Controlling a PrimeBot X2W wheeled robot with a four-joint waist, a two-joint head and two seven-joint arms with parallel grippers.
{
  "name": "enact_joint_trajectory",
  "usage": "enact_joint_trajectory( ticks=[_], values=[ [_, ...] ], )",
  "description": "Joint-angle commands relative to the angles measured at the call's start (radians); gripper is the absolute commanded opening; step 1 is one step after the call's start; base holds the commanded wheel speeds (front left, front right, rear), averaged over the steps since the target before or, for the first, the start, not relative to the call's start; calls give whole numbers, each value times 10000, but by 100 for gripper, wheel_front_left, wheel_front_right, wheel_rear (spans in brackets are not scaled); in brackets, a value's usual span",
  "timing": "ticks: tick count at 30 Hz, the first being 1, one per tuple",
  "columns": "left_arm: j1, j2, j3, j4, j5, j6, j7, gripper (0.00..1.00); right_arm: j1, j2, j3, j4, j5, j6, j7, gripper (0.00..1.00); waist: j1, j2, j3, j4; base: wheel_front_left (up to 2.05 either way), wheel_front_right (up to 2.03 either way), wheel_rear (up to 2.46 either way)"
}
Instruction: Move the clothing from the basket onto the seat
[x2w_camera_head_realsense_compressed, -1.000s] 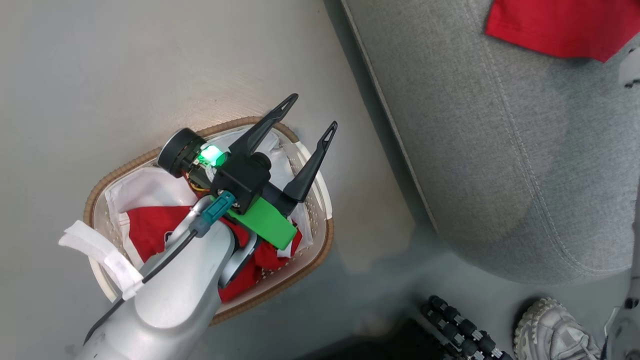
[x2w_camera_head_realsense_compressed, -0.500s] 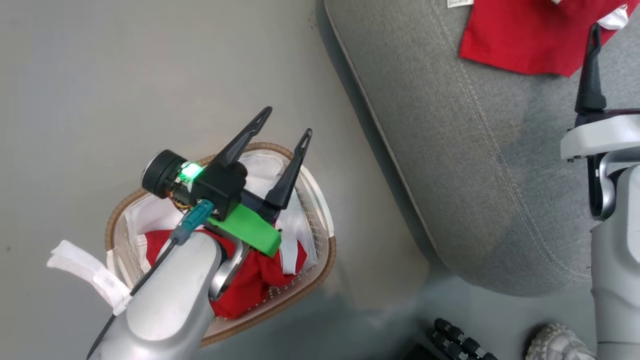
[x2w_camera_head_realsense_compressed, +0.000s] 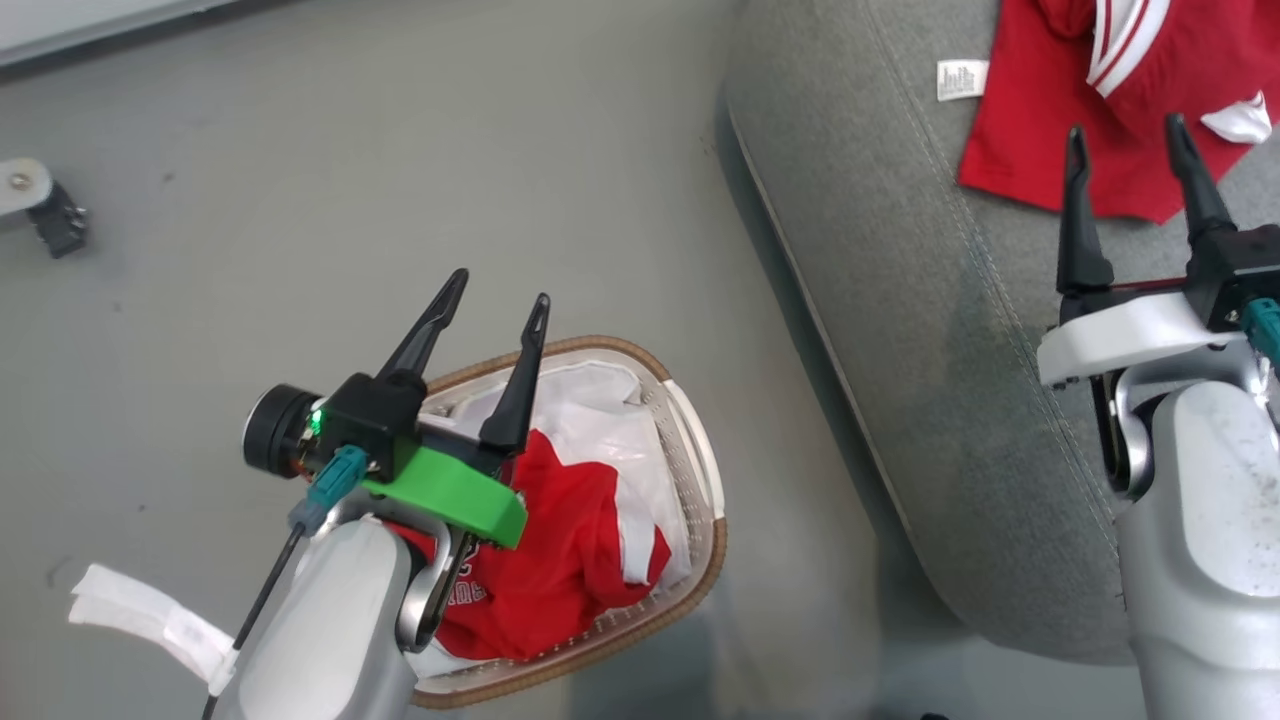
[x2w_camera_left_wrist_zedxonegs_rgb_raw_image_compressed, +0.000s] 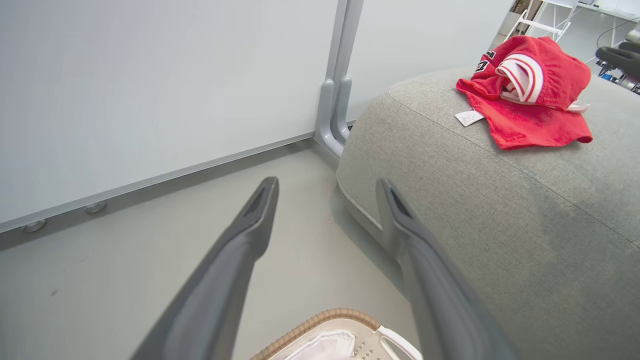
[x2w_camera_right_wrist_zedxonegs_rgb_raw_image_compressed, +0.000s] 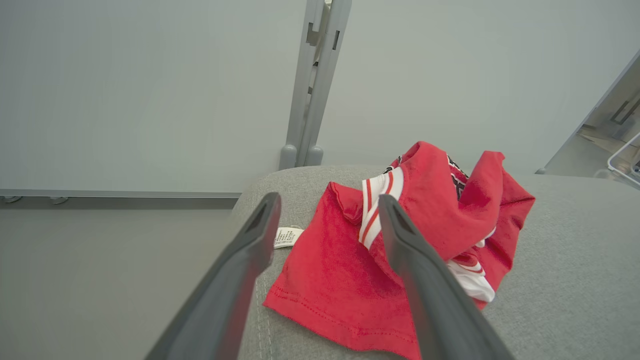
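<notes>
My left tool (x2w_camera_head_realsense_compressed: 501, 285) is open and empty above the basket (x2w_camera_head_realsense_compressed: 703, 560); red clothing (x2w_camera_head_realsense_compressed: 560, 570) lies inside on the liner (x2w_camera_head_realsense_compressed: 600, 400). My right tool (x2w_camera_head_realsense_compressed: 1123, 125), open and empty, hangs over the seat (x2w_camera_head_realsense_compressed: 900, 300), and a red jersey (x2w_camera_head_realsense_compressed: 1040, 150) lies there just ahead of its tips.

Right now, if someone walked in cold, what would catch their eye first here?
The bright red garment crumpled on the grey seat, upper right in the head view, just ahead of the open right gripper. Next, more red clothing heaped in the white basket on the floor, under the open left gripper.
</notes>
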Motion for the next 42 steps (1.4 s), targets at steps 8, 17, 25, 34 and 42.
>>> enact_joint_trajectory(
  ticks=[8,17,25,34,42],
  values=[
    [929,-269,1253,225,337,-25,8,100,734,116,428,90,239,-14,-22,100,0,0,-1256,995,0,0,0],
    [1890,-573,2520,388,718,-25,6,100,1518,169,868,248,591,-14,-22,100,0,0,-2102,1329,0,0,0],
    [2591,-771,3215,399,819,-25,8,100,2304,168,1221,257,980,-14,-22,100,0,0,-2658,1716,0,0,0],
    [3352,-851,3588,355,860,-24,6,100,3060,173,1476,336,1192,-14,-22,100,0,0,-3313,1925,0,0,0],
    [3971,-874,3788,271,879,-24,6,100,3719,172,1641,369,1340,-14,-22,100,0,0,-3846,1990,0,0,0]
  ],
)
